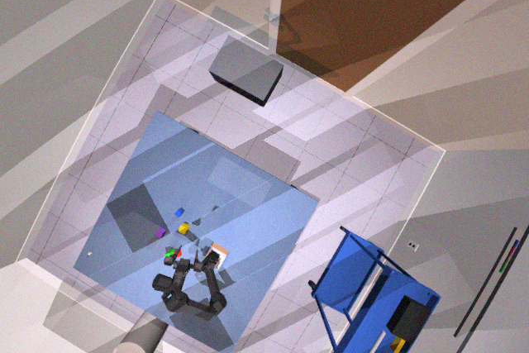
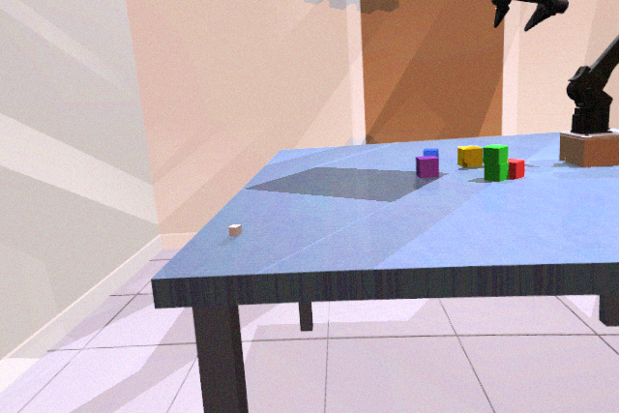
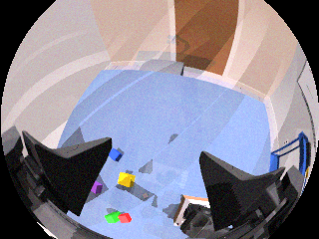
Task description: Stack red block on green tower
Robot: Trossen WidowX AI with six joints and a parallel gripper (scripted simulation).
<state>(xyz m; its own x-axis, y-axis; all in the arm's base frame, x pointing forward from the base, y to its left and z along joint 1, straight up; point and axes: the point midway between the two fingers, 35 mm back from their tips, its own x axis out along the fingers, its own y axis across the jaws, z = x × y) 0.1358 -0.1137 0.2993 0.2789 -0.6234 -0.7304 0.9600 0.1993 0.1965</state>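
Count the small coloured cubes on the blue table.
7, none apparently hidden: green tower of two, red cube beside it, yellow, purple, blue, tan far off.

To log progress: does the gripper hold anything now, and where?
Nothing is held. The gripper hangs open, high above the table; the red block sits beside the green tower.

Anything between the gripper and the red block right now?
Nothing: in the exterior view the open gripper hangs high above the red block, only air between. The green tower stands right beside the block.
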